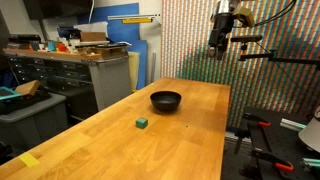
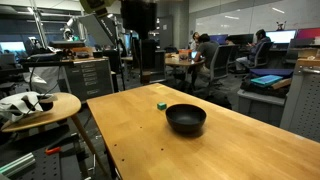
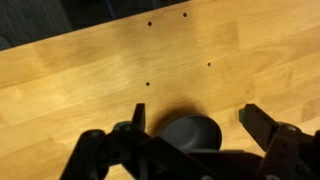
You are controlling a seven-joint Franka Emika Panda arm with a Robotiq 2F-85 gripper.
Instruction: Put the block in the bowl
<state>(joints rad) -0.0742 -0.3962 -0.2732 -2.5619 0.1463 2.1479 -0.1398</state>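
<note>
The black bowl (image 1: 166, 100) stands on the wooden table (image 1: 190, 140), and the tiny green block (image 1: 143, 123) lies on the bare wood a short way from it. Both also show in an exterior view: the bowl (image 2: 186, 118) and the block (image 2: 161, 104). My gripper (image 1: 222, 32) hangs high above the far end of the table, open and empty. In the wrist view the bowl (image 3: 190, 132) lies between the spread fingers of the gripper (image 3: 200, 122), far below. A sliver of green (image 3: 241, 114) shows beside one finger.
A patch of yellow tape (image 1: 28, 160) sits near the table's front corner. Grey cabinets (image 1: 70, 75) stand beside the table. A round side table (image 2: 45, 105) holds white items. People sit at desks (image 2: 200, 55) in the background.
</note>
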